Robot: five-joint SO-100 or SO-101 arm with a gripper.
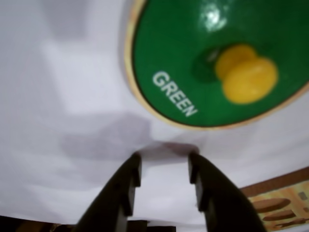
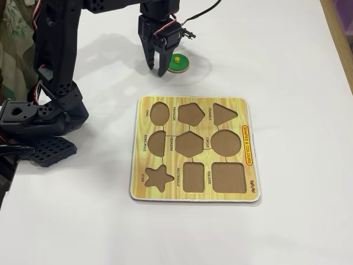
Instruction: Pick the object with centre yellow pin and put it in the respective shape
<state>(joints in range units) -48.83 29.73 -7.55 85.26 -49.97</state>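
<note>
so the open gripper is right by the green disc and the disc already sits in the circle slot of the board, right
Not quite. The gripper is open and right by the green disc, but the disc lies on the bare table, apart from the board. The fixed view shows the circle slot empty.

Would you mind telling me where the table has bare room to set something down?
In the fixed view, the white table is bare right of the green disc, and along the near edge below the shape board. It is crowded at the left, around the arm's base, and where the gripper hangs beside the disc.
</note>
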